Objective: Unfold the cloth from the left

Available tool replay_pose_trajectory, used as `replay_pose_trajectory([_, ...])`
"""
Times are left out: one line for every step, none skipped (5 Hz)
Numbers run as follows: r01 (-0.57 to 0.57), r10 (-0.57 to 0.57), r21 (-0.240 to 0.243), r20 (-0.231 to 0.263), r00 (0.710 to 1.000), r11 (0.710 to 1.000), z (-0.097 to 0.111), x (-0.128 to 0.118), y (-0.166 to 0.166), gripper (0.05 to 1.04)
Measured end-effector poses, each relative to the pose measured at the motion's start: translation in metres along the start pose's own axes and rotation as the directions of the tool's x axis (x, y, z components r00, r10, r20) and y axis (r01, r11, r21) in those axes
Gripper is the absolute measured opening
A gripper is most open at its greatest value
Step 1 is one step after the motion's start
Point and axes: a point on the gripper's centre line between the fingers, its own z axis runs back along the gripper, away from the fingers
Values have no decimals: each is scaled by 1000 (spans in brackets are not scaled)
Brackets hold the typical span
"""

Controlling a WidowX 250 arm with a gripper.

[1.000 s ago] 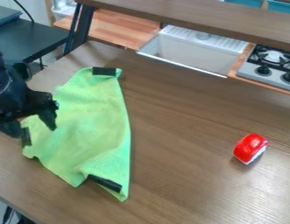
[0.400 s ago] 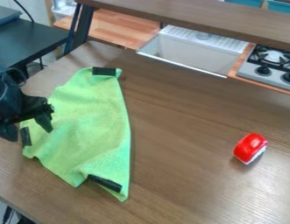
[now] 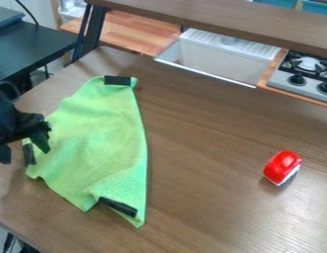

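Camera view: gripper (image 3: 23, 149) at cloth's (image 3: 96, 143) left edge, broad tabletop (image 3: 205, 138) toward red object (image 3: 282, 167).

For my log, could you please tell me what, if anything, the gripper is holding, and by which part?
Nothing is held: the gripper is open, its fingers apart near the green cloth.

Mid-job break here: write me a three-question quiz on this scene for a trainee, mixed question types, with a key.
1. In the camera view, at which side of the green cloth is the gripper?
A) Right
B) Left
C) Bottom

2. True or false: the red object lies apart from the green cloth, on the brown table.

3. Fill in the number: ___ dark strips show at the green cloth's edges.

Key: 1 B; 2 true; 3 three.
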Motion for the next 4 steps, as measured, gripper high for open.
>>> replay_pose_trajectory([11, -11, 1, -4, 1000, 1000, -2, -1, 1, 999])
replay_pose_trajectory([13, -13, 16, -9, 1000, 1000, -7, 0, 4, 998])
replay_pose_trajectory([7, -7, 34, -3, 1000, 999, -10, 3, 7, 989])
replay_pose_trajectory([3, -3, 52, -11, 1000, 999, -15, 0, 11, 940])
